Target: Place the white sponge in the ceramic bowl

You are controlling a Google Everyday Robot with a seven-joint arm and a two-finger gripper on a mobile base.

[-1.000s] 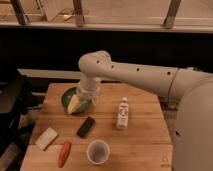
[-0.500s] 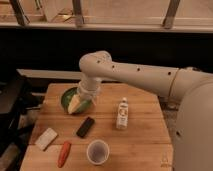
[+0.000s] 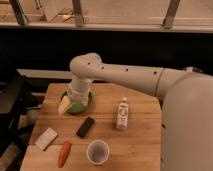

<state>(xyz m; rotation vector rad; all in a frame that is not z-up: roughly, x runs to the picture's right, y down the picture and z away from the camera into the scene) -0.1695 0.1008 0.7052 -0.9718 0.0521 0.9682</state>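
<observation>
Small flat off-white sponge block [image 3: 46, 138] lies near-left on desk [image 3: 137, 147], well apart from glossy green ceramic bowl [image 3: 81, 106]. My end effector [image 3: 70, 103] hangs over bowl, state I cannot tell. I judge sponge light, soft: pinch across narrow width.

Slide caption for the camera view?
Tool over glossy green ceramic bowl; flat off-white rectangular sponge lies apart on wooden table.

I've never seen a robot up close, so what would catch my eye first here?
The big white arm reaches in from the right across the wooden table, with its gripper down at the green bowl toward the table's back left. In front lie a white sponge at the left, a black bar, a white cup and a small bottle.
</observation>
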